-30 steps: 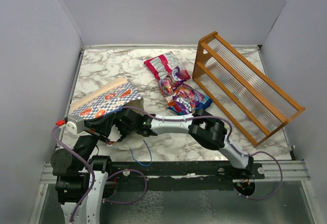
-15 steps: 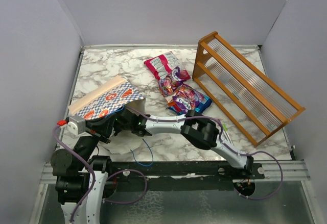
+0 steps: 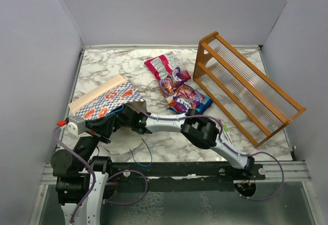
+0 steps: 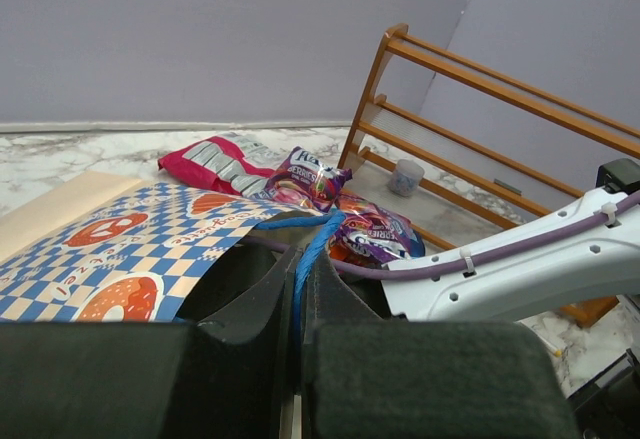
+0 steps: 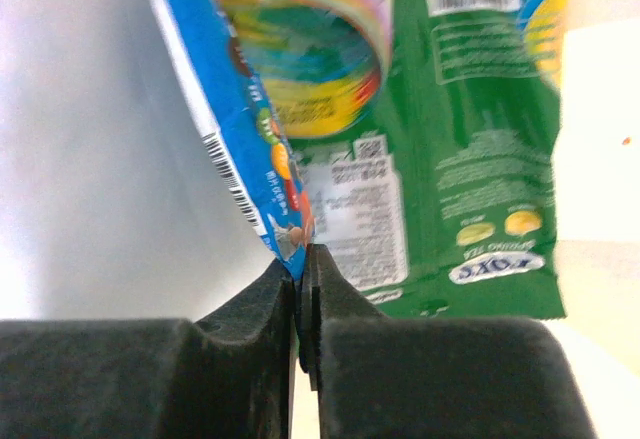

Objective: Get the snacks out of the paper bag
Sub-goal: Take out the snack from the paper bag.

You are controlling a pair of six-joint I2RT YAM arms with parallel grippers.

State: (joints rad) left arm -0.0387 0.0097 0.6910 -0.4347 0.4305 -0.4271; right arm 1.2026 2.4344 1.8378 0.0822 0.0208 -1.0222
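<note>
The blue-and-white checkered paper bag (image 3: 105, 98) lies on its side at the left. My left gripper (image 4: 300, 249) is shut on its blue cord handle (image 4: 318, 234) at the bag's mouth. My right arm (image 3: 169, 125) reaches into the mouth, and its fingers are hidden in the top view. In the right wrist view my right gripper (image 5: 306, 259) is shut on the lower corner of a blue packet (image 5: 240, 109). A green packet (image 5: 470, 109) lies behind it on the cream inside. A pink-and-white packet (image 3: 161, 65) and two purple packets (image 3: 171, 84) (image 3: 189, 99) lie on the table.
The orange wooden slatted rack (image 3: 246, 86) lies tilted at the right, close to the loose packets. A thin blue cord (image 3: 141, 156) lies near the front edge. Grey walls close in the table on the left, back and right.
My right arm has pushed further left into the bag's mouth. The bag's mouth end has risen and shifted a little. The left gripper stays shut on the handle.
</note>
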